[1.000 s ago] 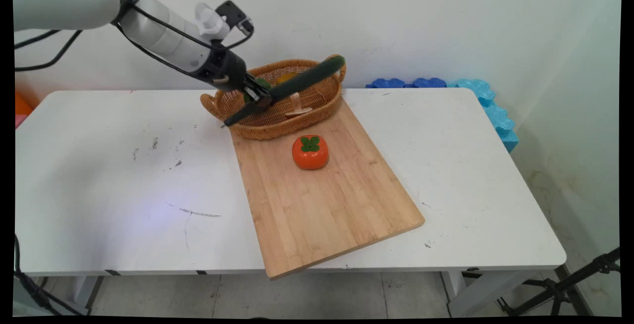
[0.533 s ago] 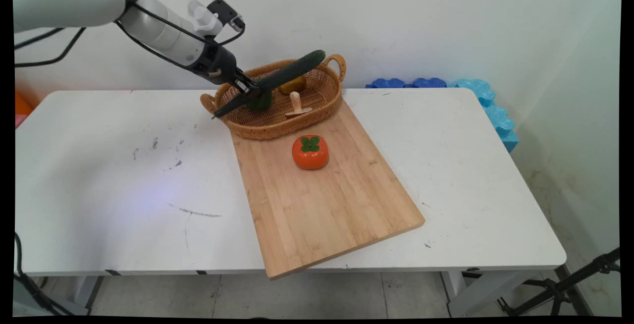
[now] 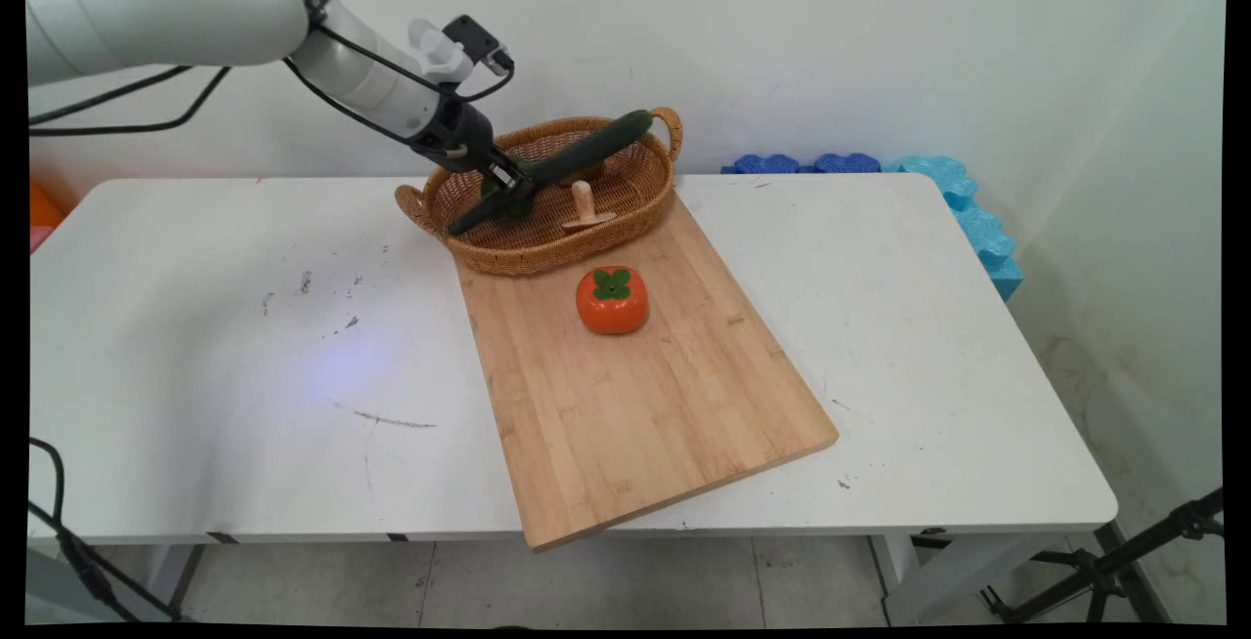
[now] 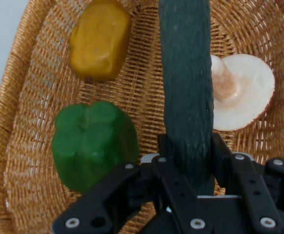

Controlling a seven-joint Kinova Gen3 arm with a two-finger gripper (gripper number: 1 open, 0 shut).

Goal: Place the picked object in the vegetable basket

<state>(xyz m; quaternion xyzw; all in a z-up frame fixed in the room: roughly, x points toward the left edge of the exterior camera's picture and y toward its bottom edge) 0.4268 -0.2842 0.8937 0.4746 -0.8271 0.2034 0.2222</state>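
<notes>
My gripper [image 3: 516, 188] [image 4: 188, 156] is shut on a long dark green cucumber [image 3: 562, 166] [image 4: 185, 83], held slanted over the wicker basket [image 3: 469, 238] [image 4: 20, 122]. In the hand view the cucumber runs up from between the fingers across the basket. Below it lie a green pepper [image 4: 94, 142], a yellow pepper [image 4: 99, 39] and a pale mushroom [image 4: 241, 95] [image 3: 584, 209]. An orange persimmon [image 3: 612, 299] with a green leaf top sits on the wooden cutting board [image 3: 635, 404] in front of the basket.
The basket stands at the table's back edge, on the far end of the cutting board. Blue foam blocks [image 3: 938, 190] lie at the back right by the wall. The white table [image 3: 244, 356] shows scuff marks left of the board.
The gripper lowered the cucumber a little over the basket. The cucumber stays gripped throughout. The persimmon has not moved.
</notes>
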